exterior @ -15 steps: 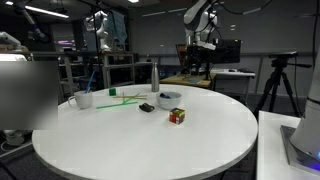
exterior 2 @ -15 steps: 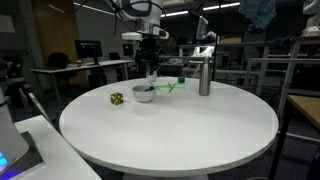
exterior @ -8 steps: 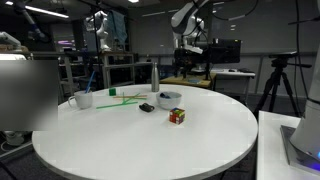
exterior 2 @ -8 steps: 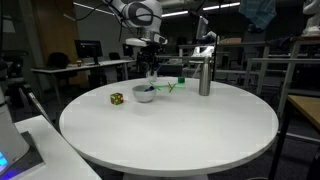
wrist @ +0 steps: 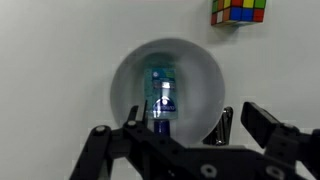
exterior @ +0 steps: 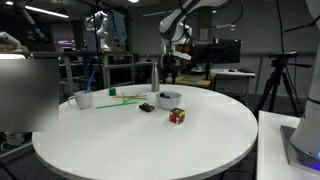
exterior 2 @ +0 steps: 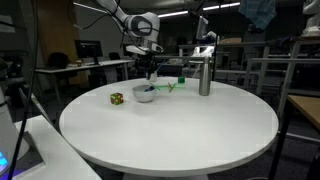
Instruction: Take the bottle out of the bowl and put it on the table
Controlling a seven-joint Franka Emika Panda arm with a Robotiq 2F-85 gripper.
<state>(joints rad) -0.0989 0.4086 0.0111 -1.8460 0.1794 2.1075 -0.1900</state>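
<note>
A tiny blue-green bottle (wrist: 162, 93) lies inside the small white bowl (wrist: 124, 78), which fills the middle of the wrist view. My gripper (wrist: 178, 126) hangs open straight above it, and nothing sits between the fingers. In both exterior views the gripper (exterior: 168, 68) (exterior 2: 147, 68) hovers well above the bowl (exterior: 170, 98) (exterior 2: 144, 94) on the round white table (exterior: 150, 145) (exterior 2: 170, 135). From those views a blue part of the bottle shows inside the bowl.
A coloured cube (exterior: 177, 116) (exterior 2: 117, 98) (wrist: 238, 10) sits close to the bowl. A small black object (exterior: 147, 107), a tall grey metal bottle (exterior: 154, 76) (exterior 2: 204, 75) and a white cup (exterior: 84, 99) with a blue stick stand at the far side.
The arm has swung sideways and come down, bringing the open gripper from near the bowl to a spot over the bowl. Nothing on the table has moved.
</note>
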